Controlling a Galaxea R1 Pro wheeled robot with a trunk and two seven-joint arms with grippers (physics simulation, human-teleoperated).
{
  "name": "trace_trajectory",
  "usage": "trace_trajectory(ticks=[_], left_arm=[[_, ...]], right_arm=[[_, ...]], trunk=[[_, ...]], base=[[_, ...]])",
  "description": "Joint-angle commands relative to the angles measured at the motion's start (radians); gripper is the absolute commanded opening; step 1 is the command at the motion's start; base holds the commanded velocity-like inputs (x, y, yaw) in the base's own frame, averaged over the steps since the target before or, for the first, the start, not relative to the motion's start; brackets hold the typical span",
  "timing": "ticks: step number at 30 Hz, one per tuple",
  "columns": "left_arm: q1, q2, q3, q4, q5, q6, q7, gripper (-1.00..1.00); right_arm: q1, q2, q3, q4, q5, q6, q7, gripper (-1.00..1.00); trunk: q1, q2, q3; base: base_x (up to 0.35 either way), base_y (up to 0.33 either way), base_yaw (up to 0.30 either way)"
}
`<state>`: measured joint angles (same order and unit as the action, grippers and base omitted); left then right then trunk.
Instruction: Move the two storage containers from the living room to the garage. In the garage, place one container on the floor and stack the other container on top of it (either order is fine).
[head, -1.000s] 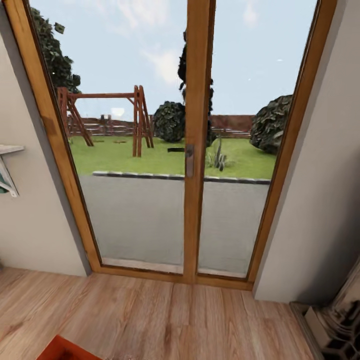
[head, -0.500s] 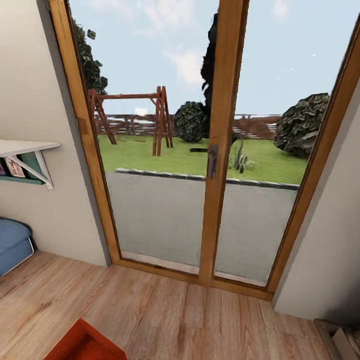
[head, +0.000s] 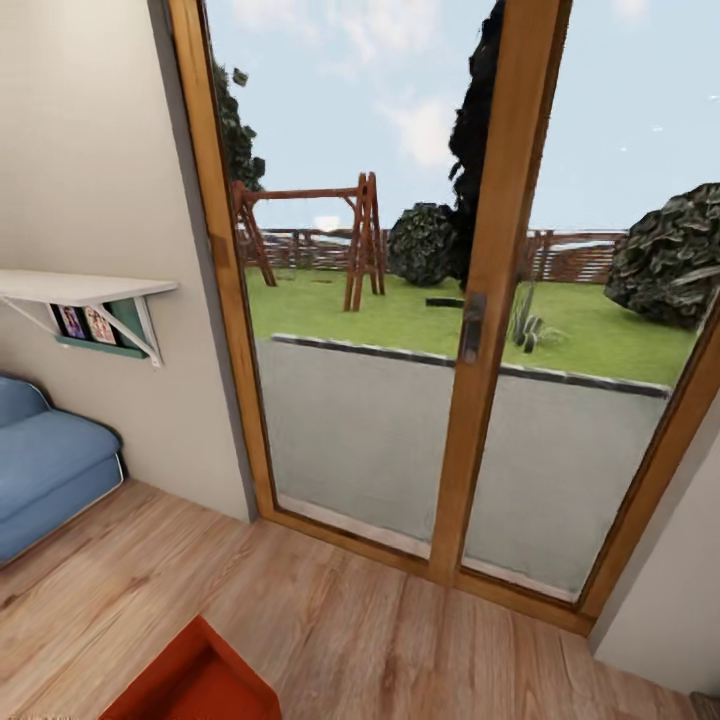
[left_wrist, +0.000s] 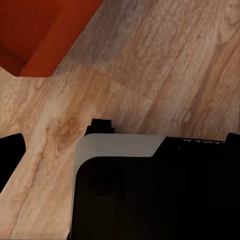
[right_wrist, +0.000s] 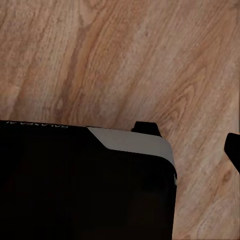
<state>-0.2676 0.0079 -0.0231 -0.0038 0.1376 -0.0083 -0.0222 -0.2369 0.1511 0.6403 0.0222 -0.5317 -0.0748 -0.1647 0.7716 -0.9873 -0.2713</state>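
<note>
Head view: the robot is standing in the living room, facing wood-framed glass doors (head: 480, 330) that look out on a lawn with a wooden swing frame (head: 340, 235). A light wood-plank floor (head: 400, 640) is stretching across the lower part of the picture. A blue sofa (head: 45, 465) is sitting against the beige wall, under a small white wall shelf (head: 85, 290). One corner of an orange-red storage container (head: 195, 680) is showing at the lower edge, resting on the planks.

Left wrist view: the camera is looking down past the dark body of the left arm at the plank floor. A dark tip of the left end effector (left_wrist: 10, 155) is poking in at the edge; how far it is open cannot be told, and nothing is seen in its hold. The orange-red storage container is lying ahead of this end effector and apart from it, one corner and its inner wall visible.

Right wrist view: the right arm's dark housing is covering much of the frame, with bare planks beyond. A dark sliver of the right end effector (right_wrist: 234, 150) is showing at the border; its opening cannot be told, and no container is near it.

Judging from this, the robot is at the fetching step, with no container lifted yet. The next move is likely calling for turning the base and head toward the container, then lowering both arms to its sides.
</note>
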Motion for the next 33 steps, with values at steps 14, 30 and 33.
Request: trace_trajectory(ticks=[14, 30, 33], left_arm=[[-0.001, 0.001, -0.003, 0.001, 0.010, -0.001, -0.002, 1.00], [-0.001, 0.002, -0.003, 0.001, 0.010, -0.001, -0.001, 1.00], [-0.001, 0.002, -0.003, 0.001, 0.010, -0.001, -0.001, 1.00]], right_arm=[[-0.001, 0.001, 0.008, 0.002, -0.010, -0.005, -0.001, 1.00], [-0.001, 0.001, 0.008, 0.002, -0.010, -0.005, -0.001, 1.00], [-0.001, 0.001, 0.008, 0.002, -0.010, -0.005, -0.001, 1.00]], trunk=[[0.000, -0.001, -0.001], [0.000, -0.001, -0.001], [0.000, -0.001, -0.001]], base=[[0.237, -0.154, 0.269], [0.052, -0.029, 0.269], [0.000, 0.000, 0.269]])
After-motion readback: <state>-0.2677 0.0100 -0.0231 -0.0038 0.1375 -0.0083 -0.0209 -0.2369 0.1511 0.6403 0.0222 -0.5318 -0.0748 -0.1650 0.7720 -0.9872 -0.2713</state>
